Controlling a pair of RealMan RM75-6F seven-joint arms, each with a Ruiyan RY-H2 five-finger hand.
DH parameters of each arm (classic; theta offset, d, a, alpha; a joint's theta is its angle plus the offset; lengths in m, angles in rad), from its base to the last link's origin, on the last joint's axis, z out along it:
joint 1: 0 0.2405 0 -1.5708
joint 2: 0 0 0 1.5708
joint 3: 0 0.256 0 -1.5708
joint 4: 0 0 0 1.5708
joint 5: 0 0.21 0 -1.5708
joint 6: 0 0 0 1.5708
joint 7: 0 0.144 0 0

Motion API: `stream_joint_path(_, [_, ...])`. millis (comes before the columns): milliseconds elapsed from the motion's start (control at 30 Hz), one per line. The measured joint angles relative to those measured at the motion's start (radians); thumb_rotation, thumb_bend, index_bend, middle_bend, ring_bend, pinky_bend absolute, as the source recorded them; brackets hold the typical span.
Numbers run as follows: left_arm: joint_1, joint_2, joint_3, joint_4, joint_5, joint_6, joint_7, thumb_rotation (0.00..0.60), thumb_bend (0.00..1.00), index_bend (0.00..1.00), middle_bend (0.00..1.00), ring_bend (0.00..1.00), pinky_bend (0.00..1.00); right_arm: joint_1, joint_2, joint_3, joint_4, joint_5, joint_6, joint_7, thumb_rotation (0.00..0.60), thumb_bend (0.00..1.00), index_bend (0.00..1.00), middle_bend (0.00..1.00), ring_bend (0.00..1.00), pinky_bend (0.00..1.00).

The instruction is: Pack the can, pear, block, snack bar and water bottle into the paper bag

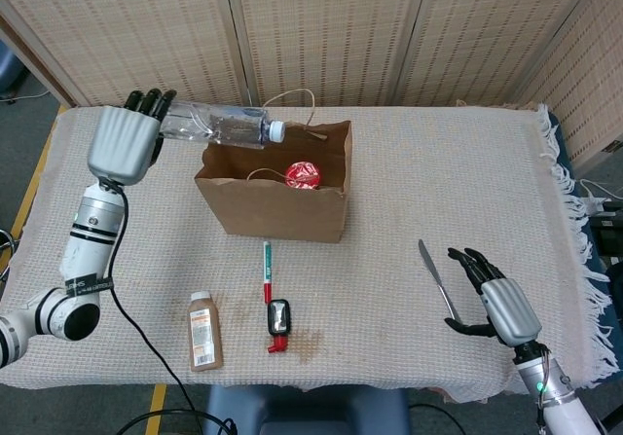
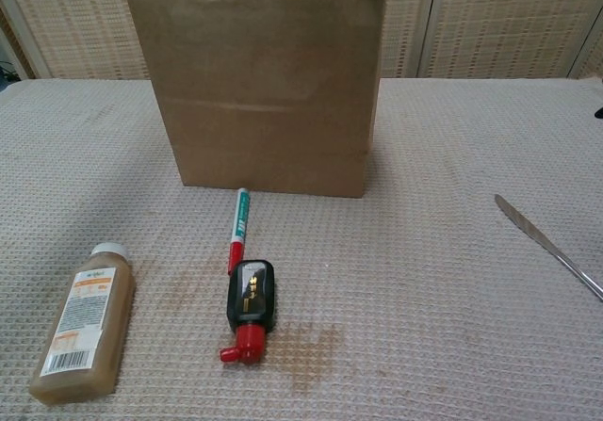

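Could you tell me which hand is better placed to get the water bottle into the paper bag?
The left. The left hand already holds the water bottle level over the paper bag, cap end above the opening. The right hand is empty, low at the table's near right beside the knife, far from the bag.
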Motion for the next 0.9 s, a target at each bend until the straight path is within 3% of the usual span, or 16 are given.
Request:
stream_joint_path(233, [-0.055,-0.140,0.054,0.099,0.079,0.116,0.318,0.600,0.77,0.67,0.67,0.66,0.79,0.000,0.022,-0.002,-0.017,0.010,-0.012,0.045,0.600,0.04,0.00,0.13,0.03,0.20])
stream_joint_path(333, [-0.073,-0.182,0.081,0.156,0.153,0.146,0.382,0.600,0.78,0.66,0.66,0.66,0.79,0.001,0.023,-0.002,-0.020,0.007,-0.012,0.045,0.600,0.04,0.00,0.13,0.03,0.20])
stream_joint_path(433, [-0.087,-0.201,0.108,0.206,0.233,0.154,0.401,0.600,0.76,0.58,0.61,0.63,0.76,0.000,0.023,-0.002,-0.021,0.006,-0.008,0.044,0.600,0.04,0.00,0.13,0.03,0.20])
stream_joint_path(467, [-0.090,-0.204,0.117,0.219,0.256,0.155,0.403,0.600,0.74,0.49,0.53,0.57,0.70,-0.001,0.023,-0.001,-0.021,0.006,-0.007,0.045,0.600,0.04,0.00,0.12,0.03,0.20])
stream_joint_path(567, [-0.091,-0.209,0.150,0.253,0.305,0.144,0.414,0.600,0.58,0.10,0.12,0.21,0.38,-0.001,0.023,-0.001,-0.021,0.007,-0.008,0.046,0.600,0.04,0.00,0.12,0.03,0.20])
stream_joint_path(600, [-0.089,-0.210,0.152,0.254,0.307,0.141,0.416,0.600,0.54,0.03,0.03,0.11,0.29,-0.001,0.023,-0.001,-0.021,0.007,-0.009,0.046,0.600,0.04,0.00,0.12,0.03,0.20])
stream_joint_path(667, [-0.083,-0.215,0.146,0.244,0.302,0.137,0.414,0.600,0.51,0.00,0.00,0.01,0.19,0.000,0.023,-0.002,-0.021,0.005,-0.011,0.047,0.600,0.04,0.00,0.12,0.03,0.20])
stream_joint_path(900, [-0.072,-0.238,0.103,0.236,0.298,0.135,0.380,0.600,0.47,0.00,0.00,0.00,0.14,0.000,0.023,-0.001,-0.020,0.004,-0.010,0.048,0.600,0.04,0.00,0.12,0.03,0.20])
